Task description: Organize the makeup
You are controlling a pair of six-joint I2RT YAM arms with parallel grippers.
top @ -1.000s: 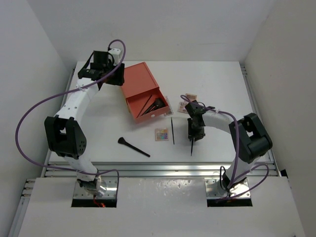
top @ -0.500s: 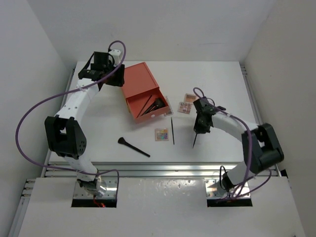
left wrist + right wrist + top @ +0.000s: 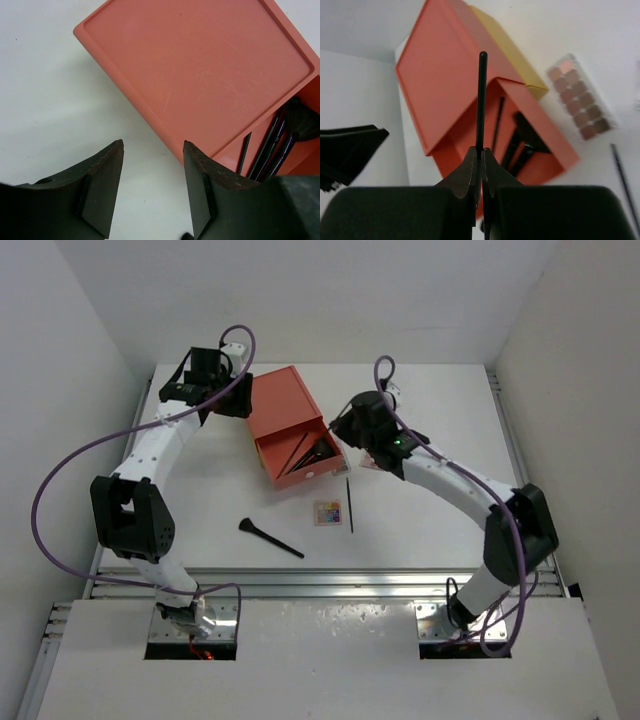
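Observation:
My right gripper (image 3: 481, 150) is shut on a thin dark pencil stick (image 3: 481, 95) that points out over the orange box (image 3: 445, 75); in the top view it (image 3: 345, 432) hangs at the box's open drawer (image 3: 305, 455), which holds black brushes (image 3: 318, 450) and sticks. A brown palette (image 3: 576, 97) lies beside the box. On the table lie a black brush (image 3: 270, 538), another dark stick (image 3: 349, 503) and a mixed-colour palette (image 3: 327, 512). My left gripper (image 3: 152, 187) is open and empty by the box's back left corner (image 3: 82, 32).
The orange box (image 3: 285, 410) has a yellow side (image 3: 507, 50). A pink palette (image 3: 370, 460) lies partly under my right arm. White walls enclose the table on the left, right and back.
My right gripper has carried the pencil stick from the table's middle right up and left to the orange box's drawer. The left arm has not moved.

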